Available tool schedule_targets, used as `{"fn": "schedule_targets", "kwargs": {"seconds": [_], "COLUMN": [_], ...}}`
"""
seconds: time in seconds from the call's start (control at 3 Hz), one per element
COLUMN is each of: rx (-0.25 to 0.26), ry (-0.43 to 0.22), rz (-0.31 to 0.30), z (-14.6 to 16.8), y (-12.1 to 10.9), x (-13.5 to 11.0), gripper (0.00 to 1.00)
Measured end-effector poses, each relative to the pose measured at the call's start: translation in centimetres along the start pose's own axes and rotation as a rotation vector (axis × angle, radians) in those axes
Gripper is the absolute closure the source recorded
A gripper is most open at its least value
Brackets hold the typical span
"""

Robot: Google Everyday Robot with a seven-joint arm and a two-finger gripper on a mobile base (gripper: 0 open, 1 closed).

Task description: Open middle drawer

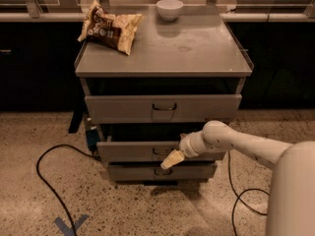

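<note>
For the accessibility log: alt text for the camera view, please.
A white robot arm reaches from the right, its gripper at the front of the middle drawer of a grey cabinet, near its centre. A chip bag and white bowl sit on top; a black cable lies on the floor.
</note>
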State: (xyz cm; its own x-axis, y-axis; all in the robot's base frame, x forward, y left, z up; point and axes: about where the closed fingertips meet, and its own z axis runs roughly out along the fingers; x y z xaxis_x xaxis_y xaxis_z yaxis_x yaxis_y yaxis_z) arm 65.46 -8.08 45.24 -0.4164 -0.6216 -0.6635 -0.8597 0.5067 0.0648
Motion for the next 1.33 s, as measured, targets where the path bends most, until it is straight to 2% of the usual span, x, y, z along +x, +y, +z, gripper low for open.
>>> {"fn": "schedule_targets", "kwargs": {"seconds": [0.33,1.33], "rx": [0.01,0.0], "ry": [0.053,0.072], "rz": [0.041,0.067], "z": [3.0,1.8], "y": [-3.1,-2.9], "x": [2.1,2.4], "gripper": [0.0,0.0]}}
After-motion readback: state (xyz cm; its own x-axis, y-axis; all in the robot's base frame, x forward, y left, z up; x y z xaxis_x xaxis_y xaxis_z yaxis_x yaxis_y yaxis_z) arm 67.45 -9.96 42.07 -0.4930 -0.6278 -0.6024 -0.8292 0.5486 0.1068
